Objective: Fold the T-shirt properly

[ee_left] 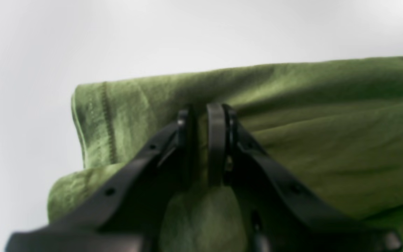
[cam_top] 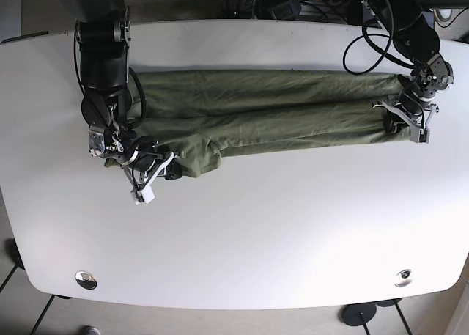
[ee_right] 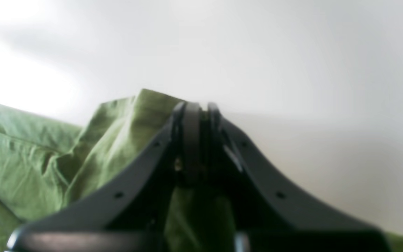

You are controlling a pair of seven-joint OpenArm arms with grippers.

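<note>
— What is seen in the left wrist view?
— Green T-shirt [ee_left: 292,115] cloth is pinched between the nearly closed jaws of the left gripper [ee_left: 201,115], near a stitched hem.

— And in the right wrist view?
— A raised fold of the cloth is clamped by the right gripper [ee_right: 199,108].

— And from the base view?
— The shirt is laid as a long band across the white table [cam_top: 256,232], gripped at both ends.

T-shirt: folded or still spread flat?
Partly folded. The T-shirt lies as a long narrow band with lengthwise folds across the table, the left claw and right claw each pinching an end.
</note>
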